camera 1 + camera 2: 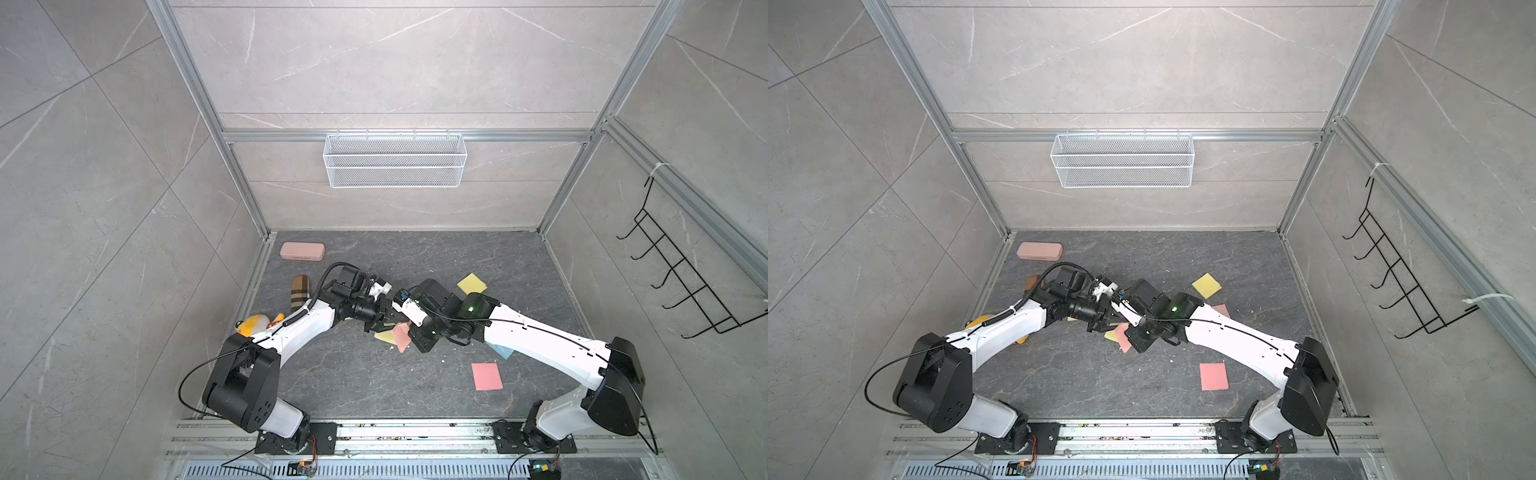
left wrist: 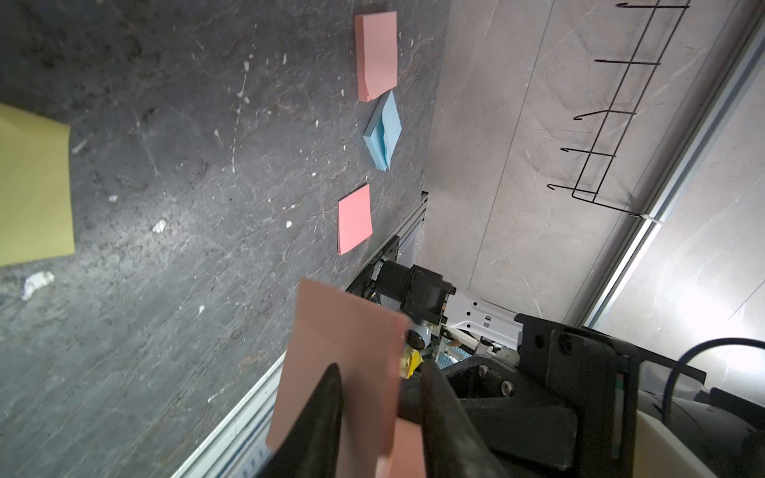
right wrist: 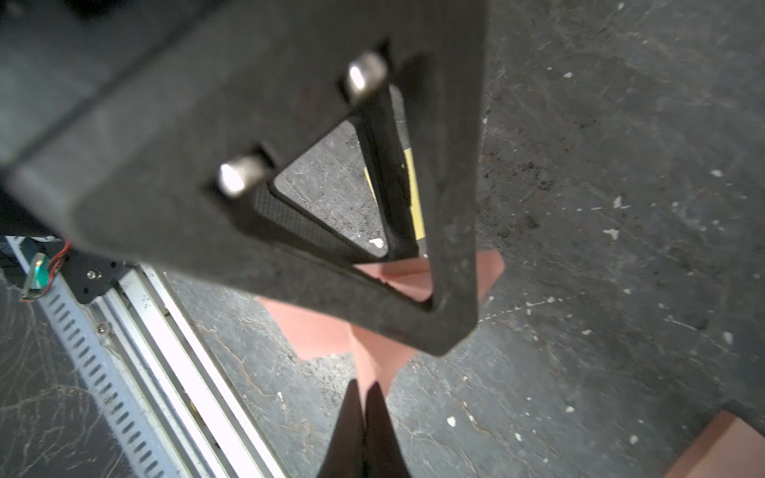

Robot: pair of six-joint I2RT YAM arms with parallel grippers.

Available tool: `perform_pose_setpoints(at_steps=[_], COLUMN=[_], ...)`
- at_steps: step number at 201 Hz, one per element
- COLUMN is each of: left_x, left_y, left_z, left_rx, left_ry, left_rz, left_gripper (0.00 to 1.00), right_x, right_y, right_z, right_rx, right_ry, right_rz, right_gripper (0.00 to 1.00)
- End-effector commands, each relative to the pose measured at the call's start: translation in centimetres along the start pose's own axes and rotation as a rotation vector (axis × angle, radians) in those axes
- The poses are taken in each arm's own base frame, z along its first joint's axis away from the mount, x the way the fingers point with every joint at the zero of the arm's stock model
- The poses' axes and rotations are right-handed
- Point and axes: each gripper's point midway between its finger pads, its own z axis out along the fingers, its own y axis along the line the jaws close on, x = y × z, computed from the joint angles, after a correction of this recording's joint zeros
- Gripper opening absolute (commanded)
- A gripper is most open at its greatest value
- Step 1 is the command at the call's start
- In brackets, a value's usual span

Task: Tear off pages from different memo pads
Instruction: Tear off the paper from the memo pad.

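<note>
Pink page (image 3: 372, 356), held off the surface (image 1: 374, 395) at the middle where both arms meet, hangs pinched in the right hand's (image 3: 364, 397) fully closed fingers while the left hand (image 2: 381, 365) brackets it with fingers parted (apparently a handover, not a shared grip), the pink memo pad (image 1: 487, 376) lying well apart.

Four memo pads (image 2: 376, 54) (image 2: 383, 130) (image 2: 354, 219) (image 1: 472, 284), two pages (image 2: 343, 331) (image 1: 384, 337), one pink case (image 1: 302, 251), one wire basket (image 1: 395, 160).
</note>
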Motion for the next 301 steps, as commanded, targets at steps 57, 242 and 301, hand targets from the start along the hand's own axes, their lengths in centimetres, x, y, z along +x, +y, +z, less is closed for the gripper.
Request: perform_pose_setpoints(at_steps=[57, 242, 301], left_x=[-0.4, 0.9, -1.8], left_y=[-3.1, -1.8, -1.0], left_z=[-2.6, -4.4, -6.1], left_rx=[0.132, 0.005, -0.026], left_ry=[-0.185, -0.288, -0.347], left_rz=[0.235, 0.395, 0.254], left_gripper=[0.66, 0.8, 0.65], right_x=[-1.9, -3.1, -3.8], right_y=[-1.2, -1.9, -2.5], right_z=[-3.4, -4.9, -3.1], right_rx=[0.091, -0.056, -0.242], right_ry=[-0.042, -0.096, -0.133], right_rz=[-0.074, 0.09, 0.336], right_gripper=[0.0, 0.0, 0.0])
